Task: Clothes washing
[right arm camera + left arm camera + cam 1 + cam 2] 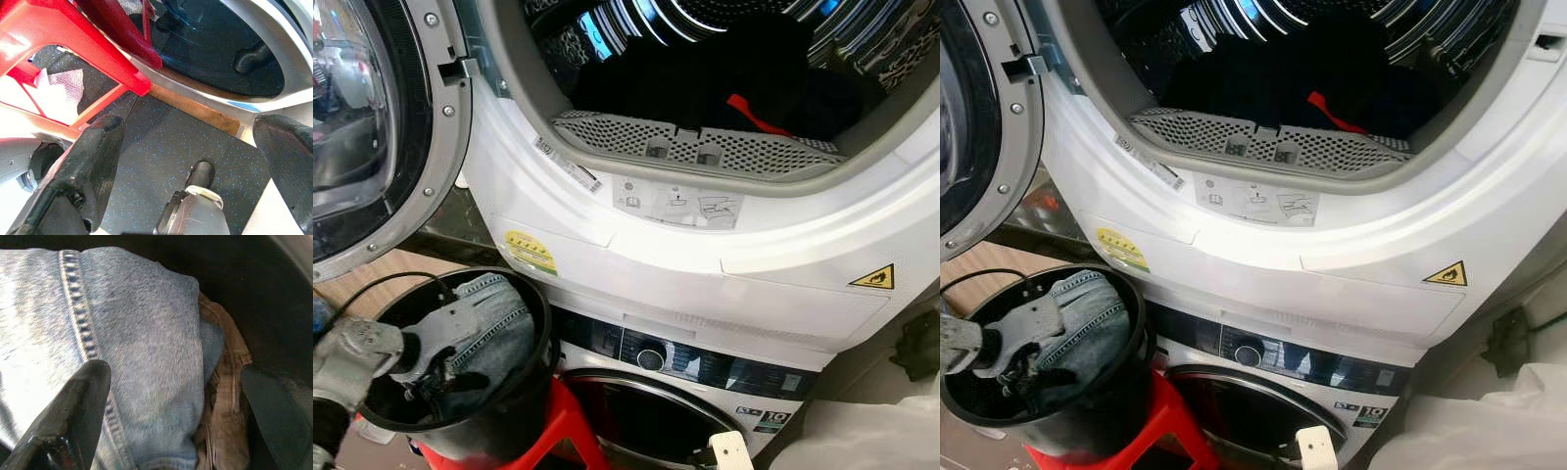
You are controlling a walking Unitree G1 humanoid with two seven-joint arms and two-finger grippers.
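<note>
Reaching down into the black bucket (524,392), the left gripper (171,396) has its two black fingers spread apart over a pair of blue jeans (132,342), one finger lying on the denim beside a stitched seam; nothing is pinched between them. Under the jeans lies a brownish cloth (227,396), though its kind is hard to make out. The bucket stands on a red plastic stool (563,426) in front of the lower washing machine (705,377). Above it, the upper drum (724,59) is open, its round door (372,137) swung to the left, with dark clothes (705,83) and a red strip (754,116) inside. The right gripper (190,156) hangs released over speckled dark floor (161,147), near the stool's legs.
</note>
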